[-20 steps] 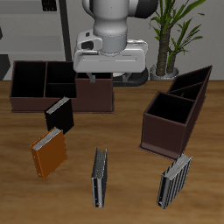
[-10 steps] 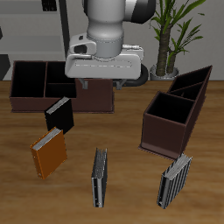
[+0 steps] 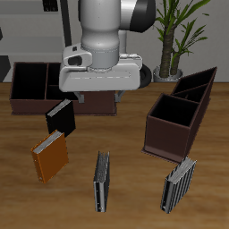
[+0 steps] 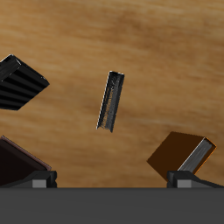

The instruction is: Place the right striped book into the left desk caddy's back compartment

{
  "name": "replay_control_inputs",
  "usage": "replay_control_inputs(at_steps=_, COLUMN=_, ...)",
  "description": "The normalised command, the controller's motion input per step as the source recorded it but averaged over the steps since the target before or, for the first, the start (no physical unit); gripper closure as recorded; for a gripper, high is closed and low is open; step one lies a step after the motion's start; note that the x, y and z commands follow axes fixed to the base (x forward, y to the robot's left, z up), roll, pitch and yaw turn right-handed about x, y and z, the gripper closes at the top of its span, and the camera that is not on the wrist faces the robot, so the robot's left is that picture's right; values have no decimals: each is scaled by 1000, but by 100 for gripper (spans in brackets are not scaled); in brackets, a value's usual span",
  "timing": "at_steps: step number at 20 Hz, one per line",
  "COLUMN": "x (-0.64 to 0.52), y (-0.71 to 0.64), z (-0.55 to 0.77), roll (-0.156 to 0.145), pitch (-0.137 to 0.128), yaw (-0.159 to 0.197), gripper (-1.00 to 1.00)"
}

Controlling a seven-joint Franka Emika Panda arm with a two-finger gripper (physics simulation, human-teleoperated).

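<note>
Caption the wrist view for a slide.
Open gripper over the middle book, orange book beside it.

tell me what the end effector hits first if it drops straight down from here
Probably the middle book, which lies centred under the end effector on the bare table. Nothing shows between them, though depth is uncertain.

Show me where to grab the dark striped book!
Grip the dark striped book at mid-length, coming straight down from above. It seems to stand on its long edge, thin side up, so the fingers can pinch its two flat covers.
</note>
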Motion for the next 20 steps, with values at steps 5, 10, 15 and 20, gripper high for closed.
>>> replay_control_inputs(at_steps=5, x=338, y=-69, z=-126, roll=11, pitch=-26, yaw=-13, gripper=-100)
replay_control_inputs(at_steps=10, x=279, y=81, z=-176, roll=-14, pitch=-8, yaw=-4, gripper=-100)
replay_control_inputs(at_steps=15, x=209, y=170, z=-238, roll=2, pitch=-3, yaw=-2, gripper=-100)
replay_control_inputs(at_steps=20, x=146, y=44, z=-222, roll=6, pitch=-18, yaw=-23, gripper=-100)
